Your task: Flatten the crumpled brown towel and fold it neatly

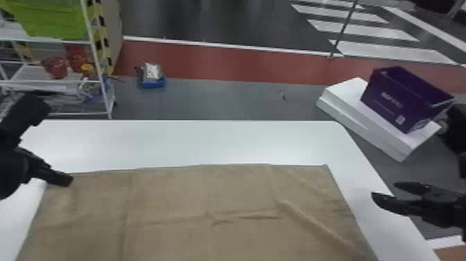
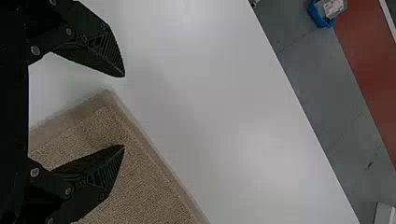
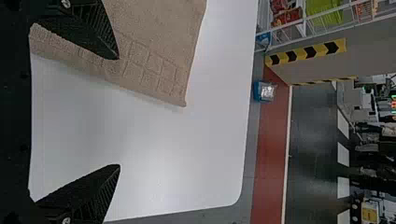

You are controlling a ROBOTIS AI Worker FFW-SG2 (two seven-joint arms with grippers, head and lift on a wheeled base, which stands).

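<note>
The brown towel (image 1: 166, 198) lies spread on the white table with a few creases, the strongest running diagonally on its right side. By its far left corner is my left gripper (image 1: 61, 174); in the left wrist view that gripper (image 2: 124, 111) is open, one finger above the towel (image 2: 140, 191) and the other over bare table beyond the corner. My right gripper (image 1: 385, 192) stands off the towel's right side. In the right wrist view this gripper (image 3: 118, 112) has its fingers wide apart, nothing between them, with the towel's patterned edge (image 3: 149, 65) near one finger.
The white table (image 1: 194, 142) extends past the towel's far edge, with a rounded far right corner. Beyond it are a wire shelf (image 1: 97, 69) at the left, a blue container (image 1: 152, 82) on the floor and a purple bin (image 1: 391, 100) on white boxes at the right.
</note>
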